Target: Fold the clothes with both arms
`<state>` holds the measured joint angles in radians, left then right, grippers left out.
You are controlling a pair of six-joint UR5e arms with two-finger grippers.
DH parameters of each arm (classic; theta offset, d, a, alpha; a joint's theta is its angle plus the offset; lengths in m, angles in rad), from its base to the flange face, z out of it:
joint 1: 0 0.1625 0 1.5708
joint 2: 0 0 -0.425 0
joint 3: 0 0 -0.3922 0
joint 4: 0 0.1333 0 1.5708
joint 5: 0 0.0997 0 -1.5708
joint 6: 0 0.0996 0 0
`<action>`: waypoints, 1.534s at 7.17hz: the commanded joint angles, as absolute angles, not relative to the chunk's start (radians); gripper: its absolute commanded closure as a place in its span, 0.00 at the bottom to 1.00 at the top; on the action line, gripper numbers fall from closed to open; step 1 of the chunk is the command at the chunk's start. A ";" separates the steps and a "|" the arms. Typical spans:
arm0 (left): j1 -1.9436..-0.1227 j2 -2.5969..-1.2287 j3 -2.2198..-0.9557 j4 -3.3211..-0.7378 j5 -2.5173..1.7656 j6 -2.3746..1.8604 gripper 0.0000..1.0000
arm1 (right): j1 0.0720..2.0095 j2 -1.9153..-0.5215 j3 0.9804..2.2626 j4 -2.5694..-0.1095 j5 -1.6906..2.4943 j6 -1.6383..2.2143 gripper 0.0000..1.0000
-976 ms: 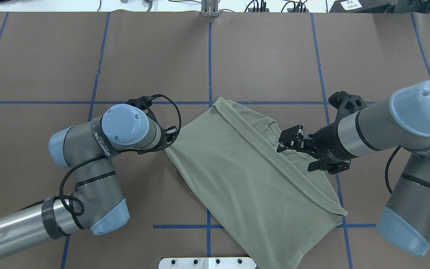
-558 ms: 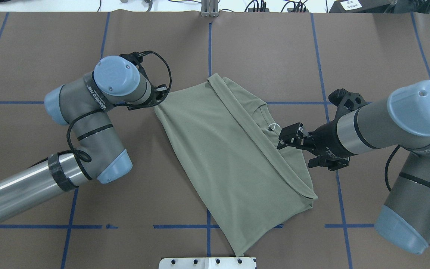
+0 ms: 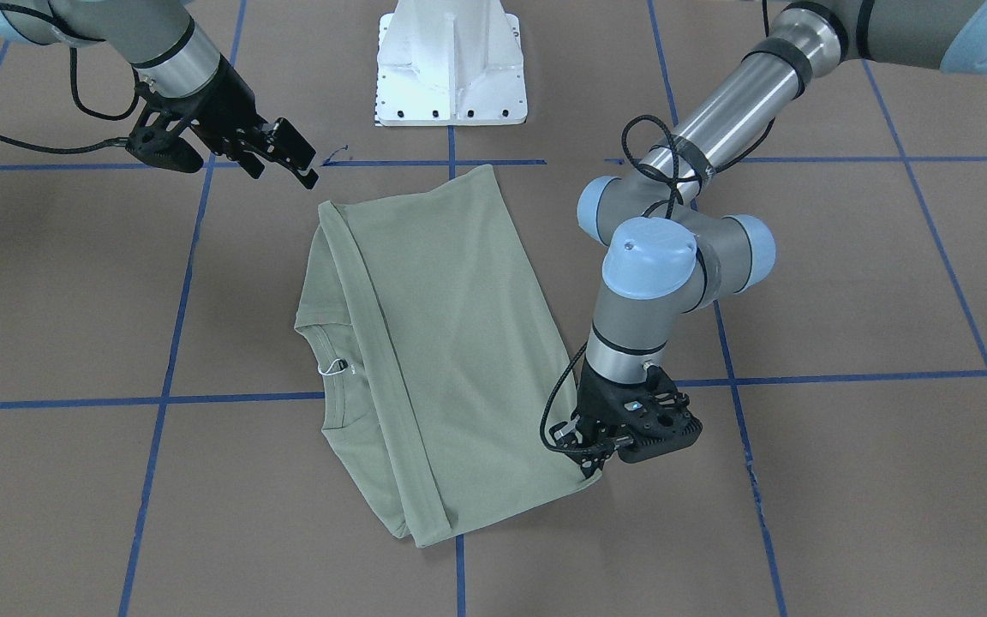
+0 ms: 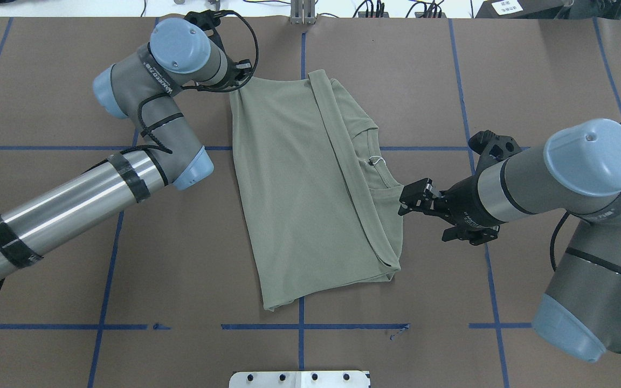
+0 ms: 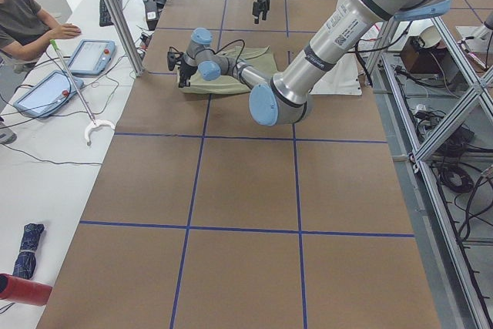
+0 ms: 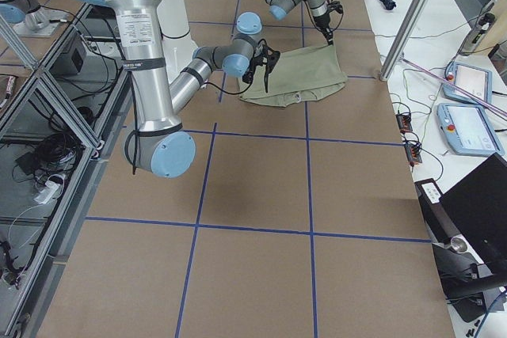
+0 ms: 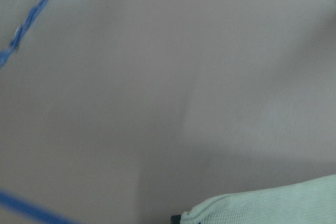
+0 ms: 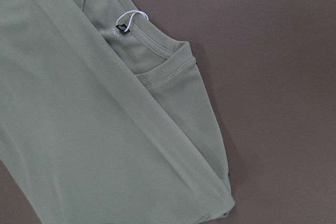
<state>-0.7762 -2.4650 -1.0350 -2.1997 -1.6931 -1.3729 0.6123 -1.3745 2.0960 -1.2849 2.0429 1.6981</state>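
A matte brown table cover (image 4: pixel 46 242), ruled into large squares by blue tape lines (image 4: pixel 108 269), fills the scene; near its middle, a little toward the far side from the robot, lies the sage-green knit shirt (image 4: pixel 294 183), folded to a rough oblong of fine ribbed cloth, flat and smooth on its broad panel; a long doubled band of fabric (image 4: pixel 343 156) runs down it lengthwise, and beside that band the round ribbed neck (image 8: pixel 157 72) shows with a white string loop (image 8: pixel 131 19) at a small dark label; the left gripper (image 3: pixel 589 461) points down at a slant at the shirt's far corner on the left arm's side, its black fingers closed on that corner; the right gripper (image 3: pixel 312 170) hangs tilted just beside the neck side of the shirt, fingers apart and holding nothing; the white pedestal base (image 3: pixel 451 60) stands at the robot's edge of the table.
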 commanded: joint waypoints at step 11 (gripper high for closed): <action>-0.759 -2.341 -1.301 -2.162 -1.755 -1.157 0.00 | 0.569 -1.156 1.860 -1.483 1.905 1.332 0.00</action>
